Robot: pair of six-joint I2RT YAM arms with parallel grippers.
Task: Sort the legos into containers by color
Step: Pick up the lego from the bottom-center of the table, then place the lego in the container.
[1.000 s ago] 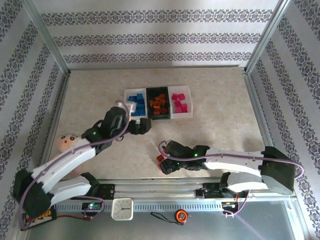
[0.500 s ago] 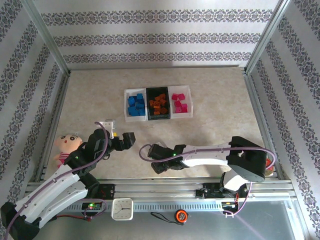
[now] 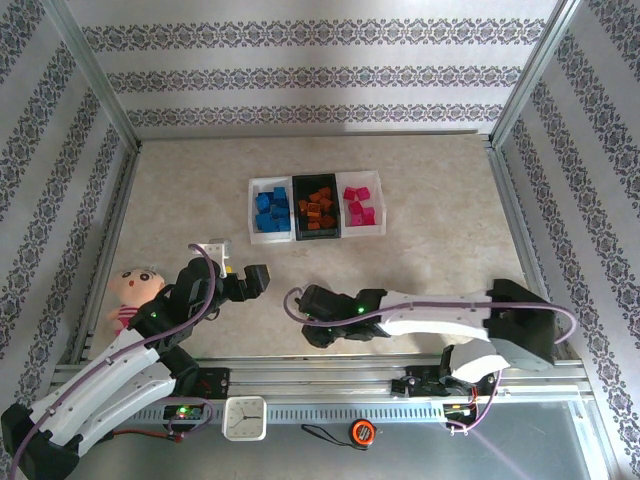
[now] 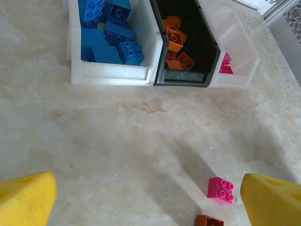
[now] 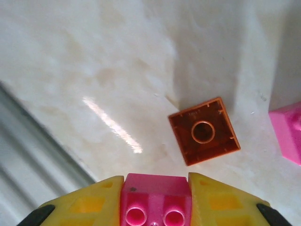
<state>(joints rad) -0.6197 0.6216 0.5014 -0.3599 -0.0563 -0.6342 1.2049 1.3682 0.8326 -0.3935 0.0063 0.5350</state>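
Two yellow fingers point(image 5: 89, 203) of the right gripper point(image 5: 155, 200) press against the sides of a pink lego point(image 5: 155, 187). Its studs face the wrist camera, and no gap shows between the pads and the brick. On the table point(image 5: 70, 70), at about 1 o'clock from the held brick, lies an orange lego point(image 5: 204, 131). It is apart from the fingers and has a ring in the middle of its upturned face. At 2 o'clock a loose pink lego point(image 5: 288, 136) is cut by the frame's edge, near the orange one but not touching it.

The left gripper point(image 4: 148, 200) is spread wide. Its fingers point(image 4: 26, 200) sit at the 7 and 5 o'clock corners of the wrist view, with two loose legos on the table between them. The loose pink lego point(image 4: 220, 189) sits studs up just beside the 5 o'clock finger, not touching it. The orange lego point(image 4: 209, 221) lies just below it, cut by the frame.

At 12 o'clock in that view, well apart from the fingers, stand the bins point(image 4: 110, 74), joined in a row. The 9 o'clock white bin holds blue legos point(image 4: 110, 33). The black middle bin holds orange ones point(image 4: 176, 42). The 3 o'clock white bin holds pink ones point(image 4: 225, 63).

From above, the right gripper point(image 3: 312, 325) lies low near the table's 6 o'clock edge. The left gripper point(image 3: 255, 278) is at its 10 o'clock, and the bins point(image 3: 365, 178) are at its 12 o'clock.
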